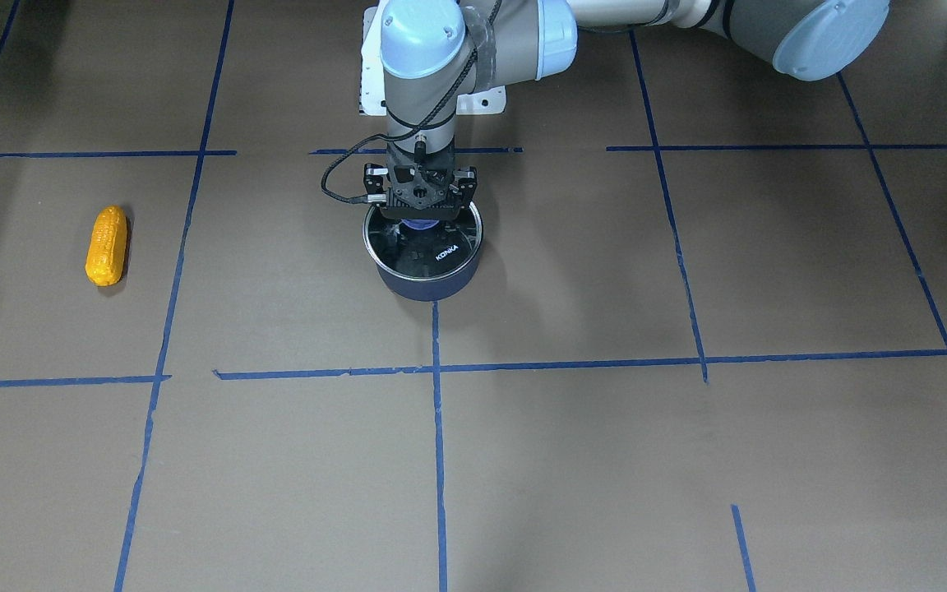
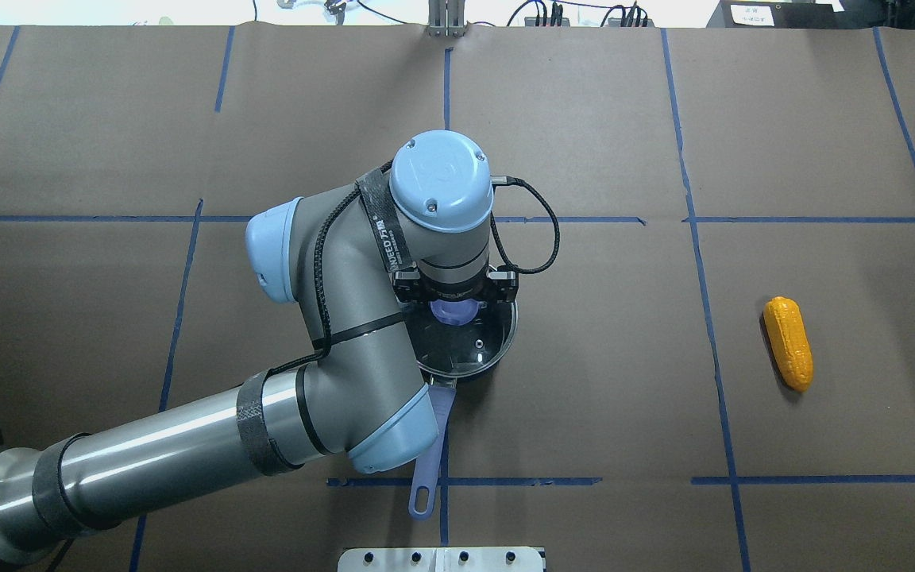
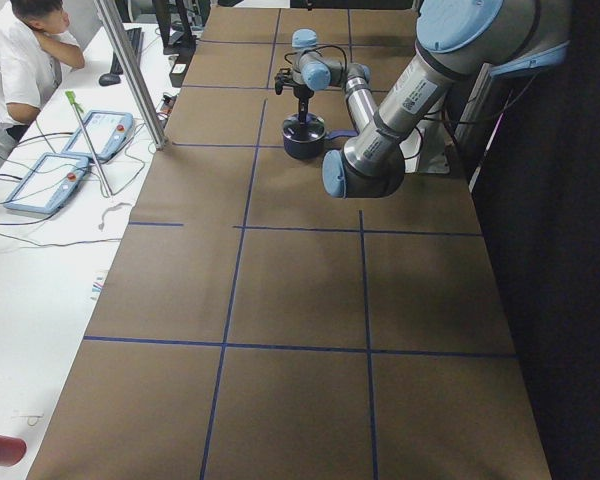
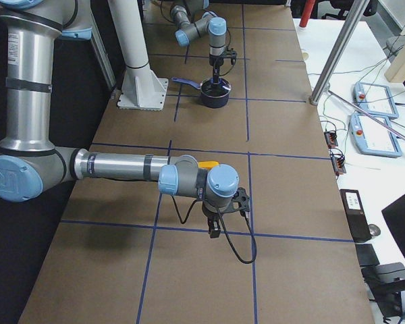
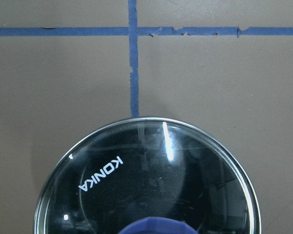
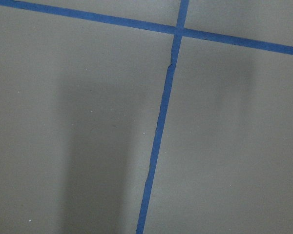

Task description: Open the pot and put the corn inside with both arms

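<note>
Step in hand, as judged: lifting the lid off the pot. The left gripper (image 1: 420,205) stands vertical over the lid's purple knob (image 2: 452,312), fingers spread apart with one on either side of the knob. The tips are hidden under the wrist, so contact with the knob cannot be confirmed. Directly below the fingers the glass lid (image 5: 151,180) sits flat and seated on the pot (image 1: 428,284), so the pot is closed. The pot's handle (image 2: 428,457) runs from under the fingers back toward the robot, beneath the left forearm. Recommended: bring the fingers together squarely on the knob, centred, then lift straight up so the rim clears. The pot looks light and nothing restrains it, so a skewed lift may well drag it. Set the lid down away from the pot's mouth. The corn (image 1: 106,245) lies on the table (image 1: 605,460) well apart from these fingers, on the robot's right. Farther out, beyond the corn, the right gripper (image 4: 223,216) hangs over a tape crossing (image 6: 178,30); whether its fingers are apart or together cannot be told.
</note>
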Robot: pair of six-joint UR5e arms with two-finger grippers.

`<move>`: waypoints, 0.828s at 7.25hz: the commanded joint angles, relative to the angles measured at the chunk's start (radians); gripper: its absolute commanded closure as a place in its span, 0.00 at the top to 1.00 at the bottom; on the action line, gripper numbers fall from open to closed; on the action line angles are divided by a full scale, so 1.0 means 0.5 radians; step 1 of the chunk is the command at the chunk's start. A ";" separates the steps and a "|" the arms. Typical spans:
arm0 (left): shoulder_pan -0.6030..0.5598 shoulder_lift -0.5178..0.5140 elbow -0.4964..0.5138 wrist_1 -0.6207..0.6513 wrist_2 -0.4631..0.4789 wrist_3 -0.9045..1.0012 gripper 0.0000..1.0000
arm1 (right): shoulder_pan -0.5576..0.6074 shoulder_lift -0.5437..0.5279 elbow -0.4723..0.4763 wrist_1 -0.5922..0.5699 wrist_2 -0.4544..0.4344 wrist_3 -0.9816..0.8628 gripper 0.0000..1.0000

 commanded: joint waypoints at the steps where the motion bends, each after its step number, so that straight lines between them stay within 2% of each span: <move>1: -0.024 0.001 -0.027 0.011 0.006 0.006 0.02 | -0.003 0.000 0.003 0.003 0.000 0.000 1.00; 3: -0.134 0.019 -0.185 0.127 -0.019 0.036 0.00 | 0.000 0.000 0.000 0.000 0.000 0.000 1.00; 4: -0.180 0.132 -0.335 0.191 -0.065 0.152 0.00 | -0.003 0.000 0.000 0.000 0.000 0.000 1.00; 6: -0.361 0.628 -0.703 0.162 -0.199 0.599 0.00 | -0.003 0.000 0.000 0.000 0.000 0.000 1.00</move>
